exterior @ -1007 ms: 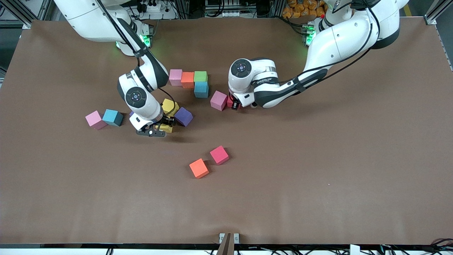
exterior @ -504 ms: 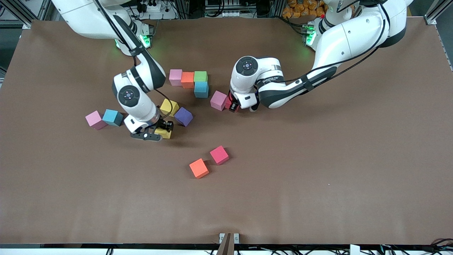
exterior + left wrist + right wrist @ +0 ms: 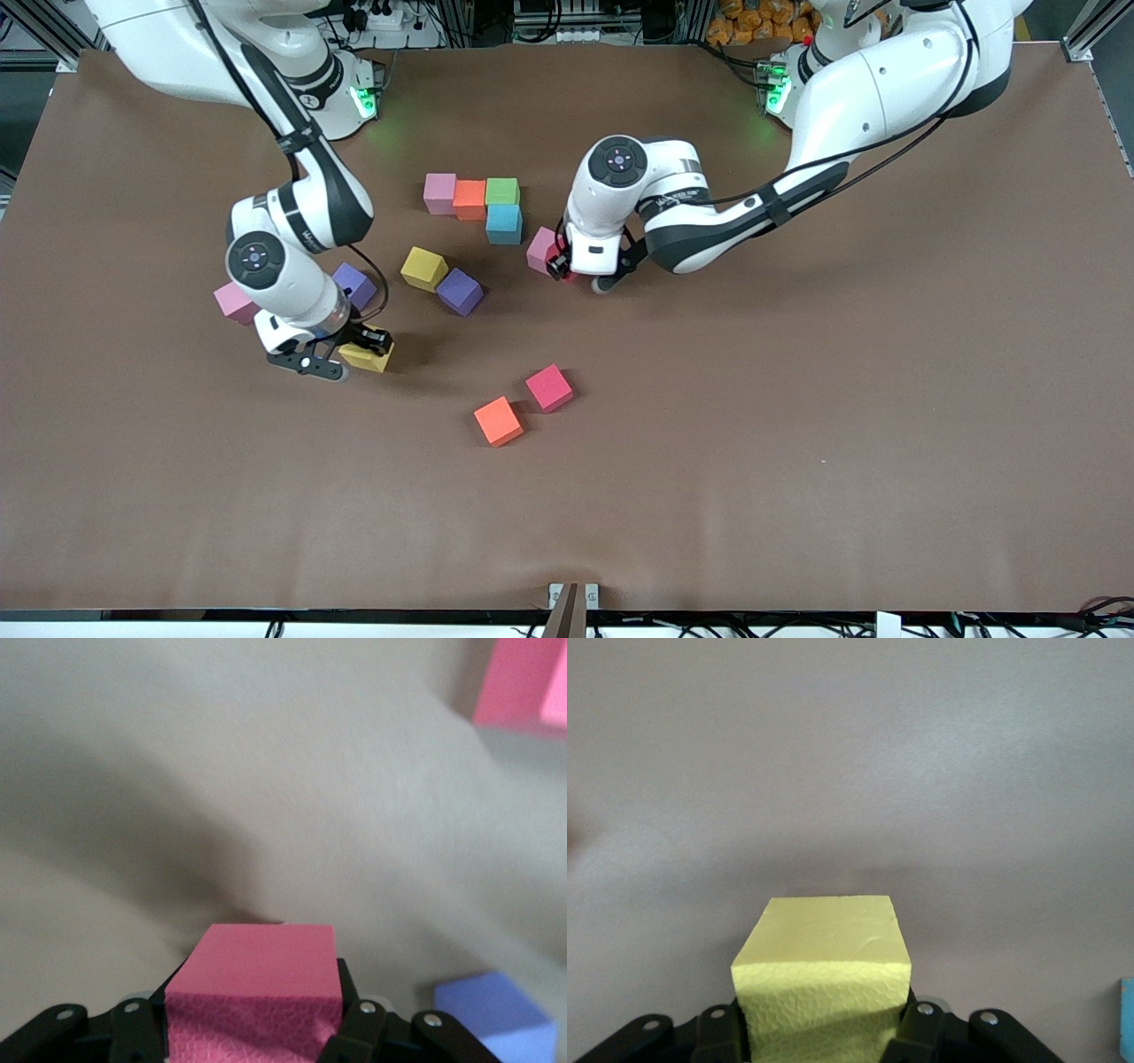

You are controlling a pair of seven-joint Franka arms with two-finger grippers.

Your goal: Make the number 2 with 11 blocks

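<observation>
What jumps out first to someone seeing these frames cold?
Both arms have a cube in their fingers: the right gripper is clamped on a yellow cube toward the right arm's end of the table, and the left gripper pinches a crimson cube beside a pale pink cube near the middle. Next comes the started digit, a touching cluster of pink, orange, green and blue cubes close to the bases.
</observation>
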